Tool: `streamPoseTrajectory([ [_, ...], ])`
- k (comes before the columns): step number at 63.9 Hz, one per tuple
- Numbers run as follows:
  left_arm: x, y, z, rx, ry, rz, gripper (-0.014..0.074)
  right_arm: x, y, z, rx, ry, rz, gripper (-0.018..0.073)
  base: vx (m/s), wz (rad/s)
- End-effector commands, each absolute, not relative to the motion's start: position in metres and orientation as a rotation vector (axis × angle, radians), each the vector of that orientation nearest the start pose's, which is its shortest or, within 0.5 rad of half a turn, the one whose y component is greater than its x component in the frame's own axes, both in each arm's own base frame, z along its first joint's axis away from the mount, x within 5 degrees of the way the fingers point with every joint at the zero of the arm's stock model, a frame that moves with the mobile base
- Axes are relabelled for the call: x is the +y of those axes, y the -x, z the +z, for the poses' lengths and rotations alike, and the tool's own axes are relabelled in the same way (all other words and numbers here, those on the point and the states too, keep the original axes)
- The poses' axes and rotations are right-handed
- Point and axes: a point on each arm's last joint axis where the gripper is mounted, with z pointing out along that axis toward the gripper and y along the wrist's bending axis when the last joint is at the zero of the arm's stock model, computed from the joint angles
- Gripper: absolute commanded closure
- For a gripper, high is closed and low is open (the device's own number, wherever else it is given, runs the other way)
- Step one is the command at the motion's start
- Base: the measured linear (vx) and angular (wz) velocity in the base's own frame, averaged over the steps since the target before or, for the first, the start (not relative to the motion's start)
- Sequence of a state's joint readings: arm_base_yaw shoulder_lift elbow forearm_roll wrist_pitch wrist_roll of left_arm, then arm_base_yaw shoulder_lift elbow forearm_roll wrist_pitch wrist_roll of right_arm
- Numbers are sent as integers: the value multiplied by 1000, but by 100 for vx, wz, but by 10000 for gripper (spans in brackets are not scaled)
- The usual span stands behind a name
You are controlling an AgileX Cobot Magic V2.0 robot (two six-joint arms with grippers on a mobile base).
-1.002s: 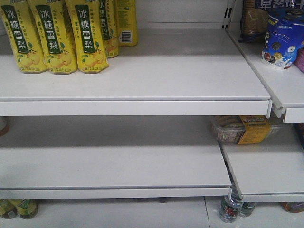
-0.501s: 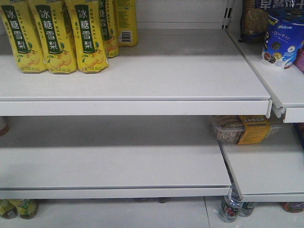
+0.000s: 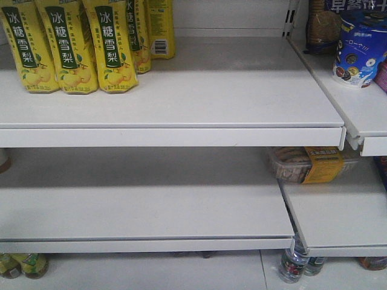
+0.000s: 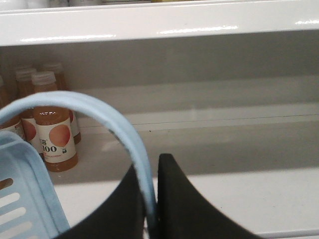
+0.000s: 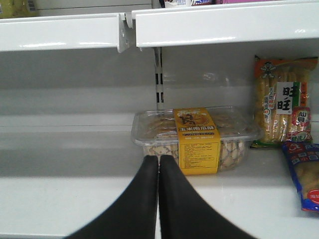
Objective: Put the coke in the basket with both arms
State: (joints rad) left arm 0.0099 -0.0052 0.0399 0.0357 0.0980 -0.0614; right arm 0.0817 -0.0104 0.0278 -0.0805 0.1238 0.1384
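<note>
The characters 冰糖雪梨 were printed in white on dark green panels down the yellow cartons [image 3: 66,45] on the top shelf in the front view; a barcode was seen on one carton [image 3: 159,47] further back, its digits too small to be read. "100" was read on the white label of a juice bottle [image 4: 56,137] in the left wrist view. In the right wrist view, 玉米南瓜酥 was printed on the yellow band of a clear biscuit box [image 5: 197,139], and 旺旺 on a snack bag [image 5: 284,102].
</note>
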Motion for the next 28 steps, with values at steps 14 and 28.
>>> streamPoseTrajectory([
  [14, 0, -55, 210, 1422, -37, 51, 603, 4, -56, 197, 1541, 19, 101, 568, 0, 0],
  [28, 0, -55, 210, 1422, -37, 51, 603, 4, -56, 197, 1541, 19, 101, 568, 0, 0],
])
